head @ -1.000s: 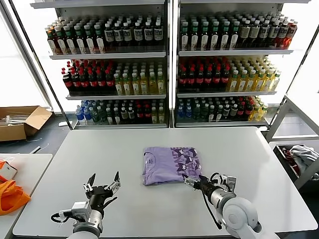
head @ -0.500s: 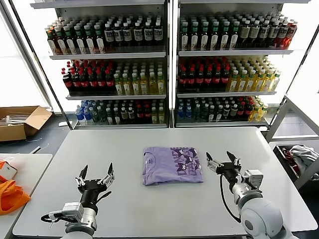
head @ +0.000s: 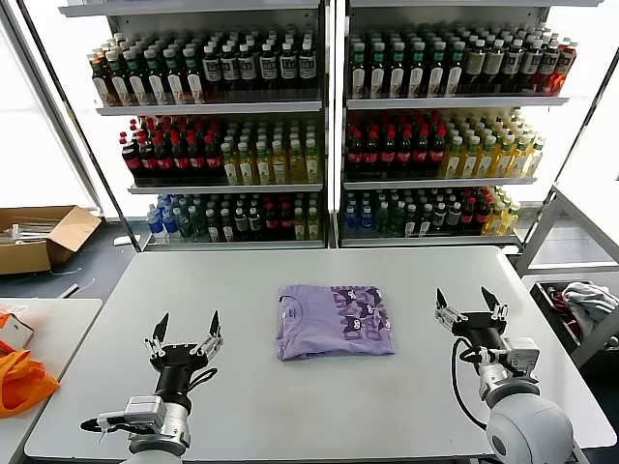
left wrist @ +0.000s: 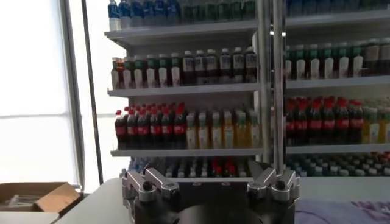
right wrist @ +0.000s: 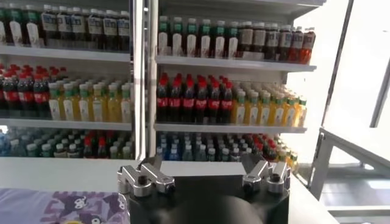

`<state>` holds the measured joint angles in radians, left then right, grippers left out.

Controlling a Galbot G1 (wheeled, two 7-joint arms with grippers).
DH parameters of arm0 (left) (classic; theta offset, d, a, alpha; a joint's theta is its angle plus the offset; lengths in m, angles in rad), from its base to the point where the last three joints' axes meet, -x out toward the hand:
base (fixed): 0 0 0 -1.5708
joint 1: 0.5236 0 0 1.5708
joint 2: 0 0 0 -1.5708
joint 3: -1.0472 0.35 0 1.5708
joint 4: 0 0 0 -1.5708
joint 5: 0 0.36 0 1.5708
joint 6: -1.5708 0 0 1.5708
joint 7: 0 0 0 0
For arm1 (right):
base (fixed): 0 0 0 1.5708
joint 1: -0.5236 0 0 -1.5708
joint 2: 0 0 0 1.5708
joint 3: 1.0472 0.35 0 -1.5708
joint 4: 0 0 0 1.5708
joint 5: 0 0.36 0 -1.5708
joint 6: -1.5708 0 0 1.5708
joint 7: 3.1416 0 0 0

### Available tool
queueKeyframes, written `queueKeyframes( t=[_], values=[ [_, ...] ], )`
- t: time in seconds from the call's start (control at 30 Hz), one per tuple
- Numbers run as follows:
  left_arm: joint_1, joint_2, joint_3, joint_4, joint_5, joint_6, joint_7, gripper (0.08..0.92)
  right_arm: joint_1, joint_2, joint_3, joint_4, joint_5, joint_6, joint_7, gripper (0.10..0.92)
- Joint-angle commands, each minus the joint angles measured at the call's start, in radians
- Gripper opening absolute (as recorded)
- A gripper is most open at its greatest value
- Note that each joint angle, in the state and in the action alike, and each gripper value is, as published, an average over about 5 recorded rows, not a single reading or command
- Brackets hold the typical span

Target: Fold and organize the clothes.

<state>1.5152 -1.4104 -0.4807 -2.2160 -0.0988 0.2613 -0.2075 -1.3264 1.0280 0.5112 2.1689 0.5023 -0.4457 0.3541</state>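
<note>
The lavender T-shirt (head: 335,321) lies folded into a compact rectangle near the middle of the desk (head: 290,406), its darker purple print facing up across the right-hand part and the neck label showing toward the left edge. Neither arm touches it. The left tool (head: 183,332) stands near the front left of the desk, fingers pointing level toward the shelves and spread wide apart, holding nothing. The right tool (head: 468,304) stands to the right of the shirt, well apart from it, also pointing about level with its fingers spread and empty. In both wrist views the tools face the drinks shelves (head: 329,126) behind the desk, and a strip of the shirt shows at the edge of each. Judging by how the garment lies, the folding looks finished and both arms are clear of it, the right one still moving. If anything is left, it is tidying: squaring the slightly uneven front edge or shifting the bundle to its resting place, which would call for a low, flat approach so the layers do not slide open.
</note>
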Motion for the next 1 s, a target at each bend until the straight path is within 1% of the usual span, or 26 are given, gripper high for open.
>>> queueKeyframes(
  t=[0.03,0.27,1.0],
  values=[
    [-0.012,0.009,-0.009,0.021,0.020,-0.026,0.009,0.822,-0.039,0.000,0.045,0.007,-0.070,0.014,-0.010,0.823],
    [-0.012,0.017,-0.035,0.032,0.031,-0.016,0.060,0.823,-0.046,0.000,0.035,0.003,-0.072,0.014,-0.017,0.823],
    [-0.010,0.016,-0.027,0.030,0.034,-0.018,0.054,0.822,-0.070,0.013,0.020,0.016,-0.097,0.027,-0.028,0.823]
  ],
)
